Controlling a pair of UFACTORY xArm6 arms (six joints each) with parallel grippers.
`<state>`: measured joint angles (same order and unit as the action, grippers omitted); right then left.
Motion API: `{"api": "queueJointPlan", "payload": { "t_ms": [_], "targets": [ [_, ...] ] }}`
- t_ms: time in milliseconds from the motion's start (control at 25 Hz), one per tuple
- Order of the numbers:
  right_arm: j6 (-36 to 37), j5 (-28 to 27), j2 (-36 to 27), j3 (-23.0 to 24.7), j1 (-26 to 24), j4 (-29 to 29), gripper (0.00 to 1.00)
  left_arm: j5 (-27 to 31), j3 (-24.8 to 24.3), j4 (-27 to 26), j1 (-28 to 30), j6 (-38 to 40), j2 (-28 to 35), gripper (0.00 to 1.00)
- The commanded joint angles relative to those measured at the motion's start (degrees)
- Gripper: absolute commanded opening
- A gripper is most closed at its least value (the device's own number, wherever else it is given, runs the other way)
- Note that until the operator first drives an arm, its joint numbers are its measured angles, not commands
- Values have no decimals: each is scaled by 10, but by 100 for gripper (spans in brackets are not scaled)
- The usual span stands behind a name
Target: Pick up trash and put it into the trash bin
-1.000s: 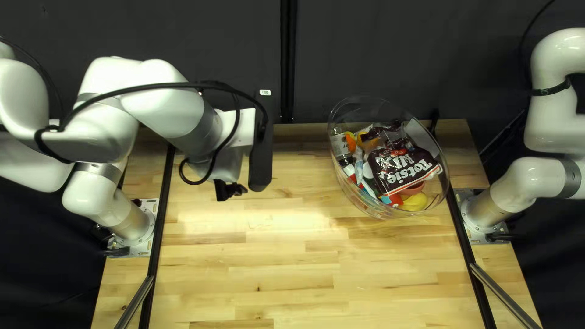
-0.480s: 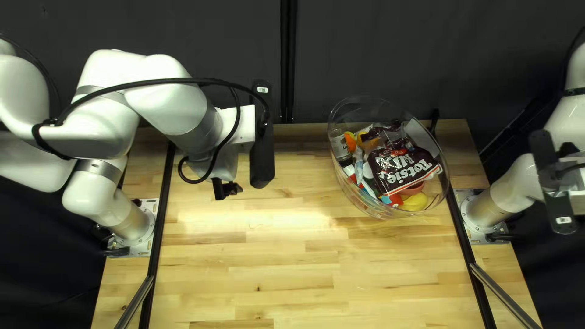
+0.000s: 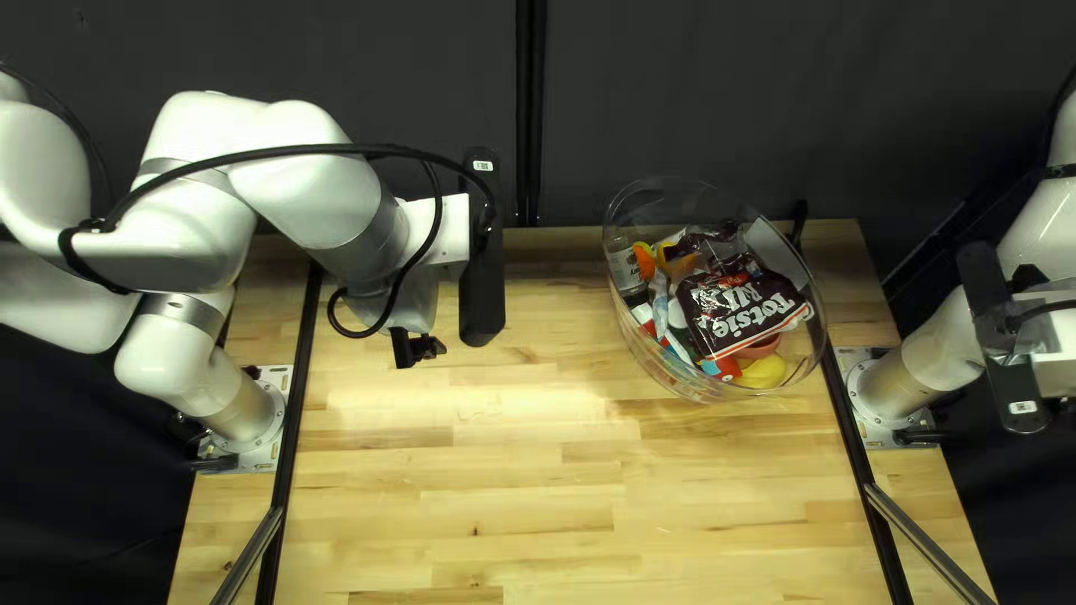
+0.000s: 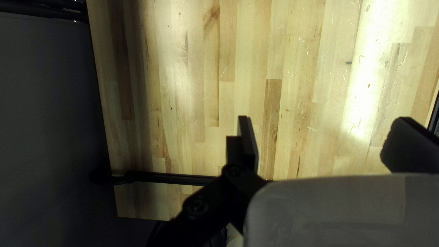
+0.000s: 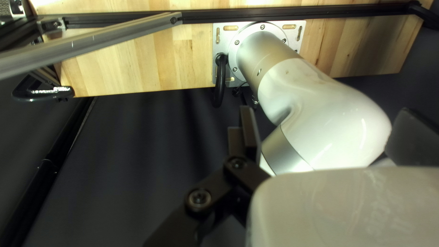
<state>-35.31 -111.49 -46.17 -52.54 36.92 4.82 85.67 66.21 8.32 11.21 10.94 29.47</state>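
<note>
Clear bin (image 3: 664,364) is noted containing a brown bag (image 3: 729,297) and other items (image 3: 762,372), partly obscured; left and right of the bin respectively, left gripper (image 3: 417,350) and right gripper (image 3: 1026,278) are found spread wide, one finger of each partly masked.

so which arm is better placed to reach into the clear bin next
Left, probably: the open left gripper hangs over the table; the right gripper is off past its edge, though the right base stands nearer the bin.
</note>
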Motion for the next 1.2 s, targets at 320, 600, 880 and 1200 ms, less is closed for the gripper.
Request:
{"api": "queueJointPlan", "payload": {
  "t_ms": [320, 600, 880, 1200],
  "targets": [
    [52, 114, 91, -14, -143, 30, 100, 0, 0, 0, 0, 0, 0, 100],
    [67, 97, 71, -32, -178, 16, 100, 4, -12, -12, -16, -8, 3, 100],
    [120, 114, 80, -54, -210, 10, 100, 9, -44, -30, -49, -35, 30, 100],
    [137, 128, 110, -78, -203, 5, 100, 2, -77, -39, -81, -61, 50, 100]
  ]
}}
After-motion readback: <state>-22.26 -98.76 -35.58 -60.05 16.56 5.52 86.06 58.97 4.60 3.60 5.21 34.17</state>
